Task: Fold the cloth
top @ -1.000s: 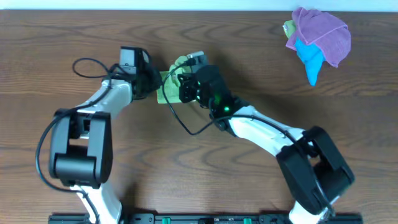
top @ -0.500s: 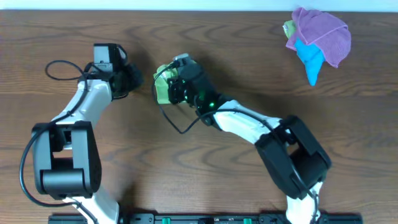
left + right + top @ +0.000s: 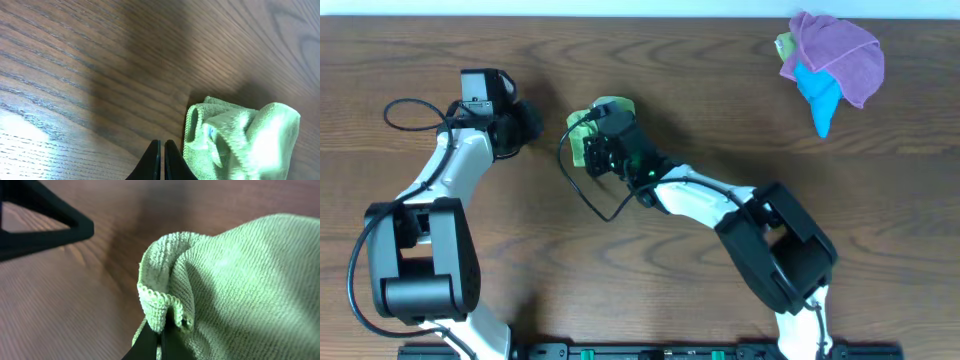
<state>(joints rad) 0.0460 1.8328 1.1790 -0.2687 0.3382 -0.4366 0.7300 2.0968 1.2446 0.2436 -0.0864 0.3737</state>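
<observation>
The wooden tabletop [image 3: 880, 200] carries a heap of purple, blue and green rags [image 3: 832, 60] at its far right corner. Near the middle sits the bunched green cloth [image 3: 580, 148], with a small tag [image 3: 209, 133] too blurred to read. The right hand [image 3: 161, 342] is clamped on a hemmed fold of it. The left hand [image 3: 161, 159], fingers pressed together on nothing, hangs just beside it.

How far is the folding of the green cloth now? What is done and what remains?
Done: little that shows. The cloth lies doubled over itself in a loose lump, not a flat fold. In hand: the right gripper pinches its hemmed edge; the left gripper is shut and empty, beside the cloth. Left: probably to lay that edge down and flatten the layers into a neat fold.
</observation>
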